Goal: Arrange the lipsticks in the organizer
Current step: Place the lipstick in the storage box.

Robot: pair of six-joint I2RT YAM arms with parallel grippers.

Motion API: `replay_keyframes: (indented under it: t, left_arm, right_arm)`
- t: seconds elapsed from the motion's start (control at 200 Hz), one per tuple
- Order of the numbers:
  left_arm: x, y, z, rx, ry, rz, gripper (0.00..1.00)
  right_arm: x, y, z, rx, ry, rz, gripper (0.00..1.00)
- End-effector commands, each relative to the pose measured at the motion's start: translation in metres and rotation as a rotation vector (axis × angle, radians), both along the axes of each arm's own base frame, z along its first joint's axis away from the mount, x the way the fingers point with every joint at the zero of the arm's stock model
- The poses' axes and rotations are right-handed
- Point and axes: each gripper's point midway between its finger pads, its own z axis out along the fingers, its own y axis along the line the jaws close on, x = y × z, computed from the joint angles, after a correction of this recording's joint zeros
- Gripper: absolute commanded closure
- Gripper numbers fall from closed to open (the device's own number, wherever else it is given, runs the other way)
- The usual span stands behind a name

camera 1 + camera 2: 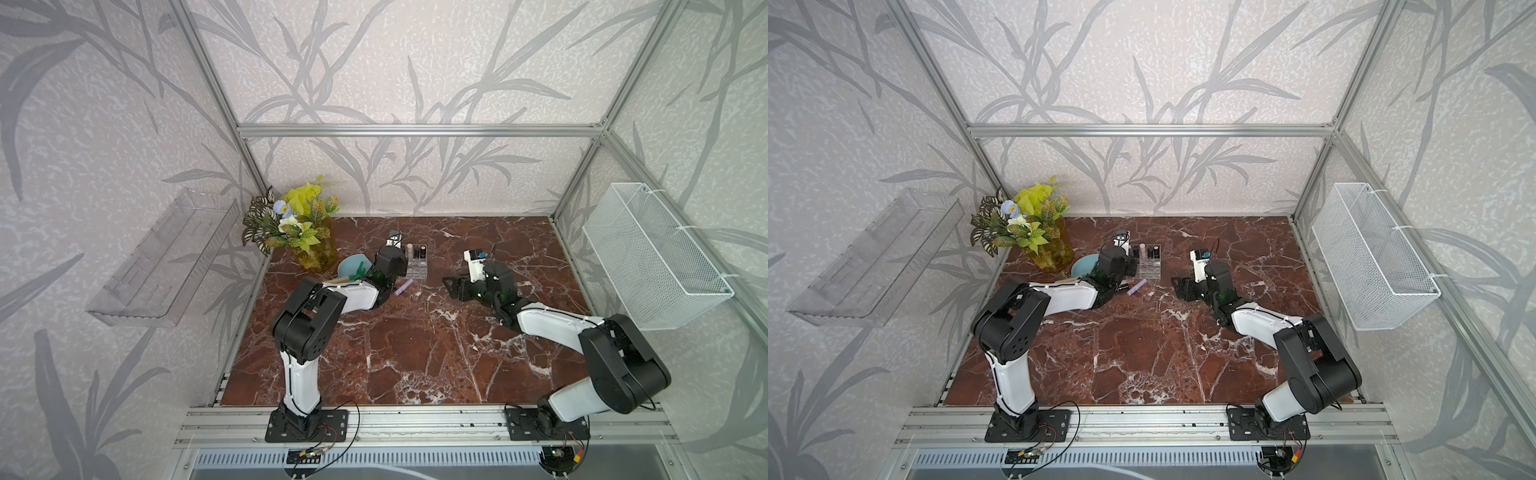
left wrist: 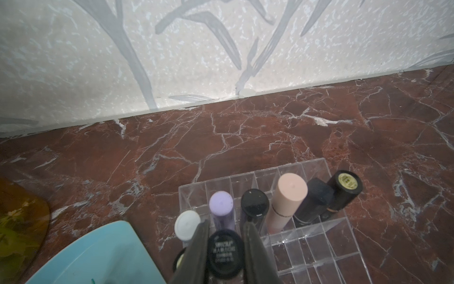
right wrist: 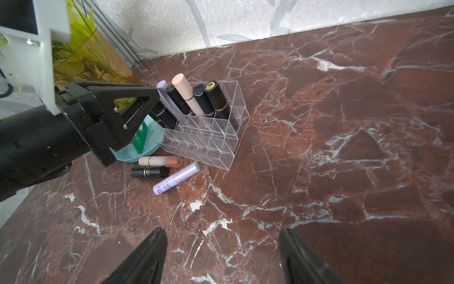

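The left pincer (image 2: 226, 227) is squeezed tight on a black lipstick (image 2: 225, 250) at one end of the organizer (image 2: 317, 246). The right pincer (image 3: 222, 231) is wide open, holding nothing, well apart.

Clear glossy plastic organizer (image 3: 216, 145) on polished red marble-look tabletop (image 3: 344, 147); smooth matt pink lipstick (image 2: 286, 201).

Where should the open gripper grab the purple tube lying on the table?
Probably the half farther from the organizer, from straight above, jaws across its width. The purple tube lies flat; its other end sits close to the organizer and to the pink tube and black tube lying beside it, leaving less room.
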Motion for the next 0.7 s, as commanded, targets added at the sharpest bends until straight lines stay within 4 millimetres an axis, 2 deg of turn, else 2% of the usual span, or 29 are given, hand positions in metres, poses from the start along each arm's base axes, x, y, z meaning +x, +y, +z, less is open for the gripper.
replay_keyframes:
  t: [0.0, 0.21, 0.695]
  left_arm:
    - [0.007, -0.0019, 0.0038, -0.014, -0.002, -0.001, 0.99]
    - [0.0127, -0.0027, 0.0016, -0.007, 0.001, -0.002, 0.98]
    - [0.0123, -0.0057, -0.0022, -0.007, 0.019, -0.016, 0.94]
  right_arm:
    - [0.0014, -0.0036, 0.0026, -0.001, -0.019, -0.012, 0.24]
    - [0.0004, -0.0038, 0.0006, -0.005, -0.015, -0.01, 0.24]
    - [-0.0001, -0.0039, 0.0024, -0.005, -0.018, -0.01, 0.25]
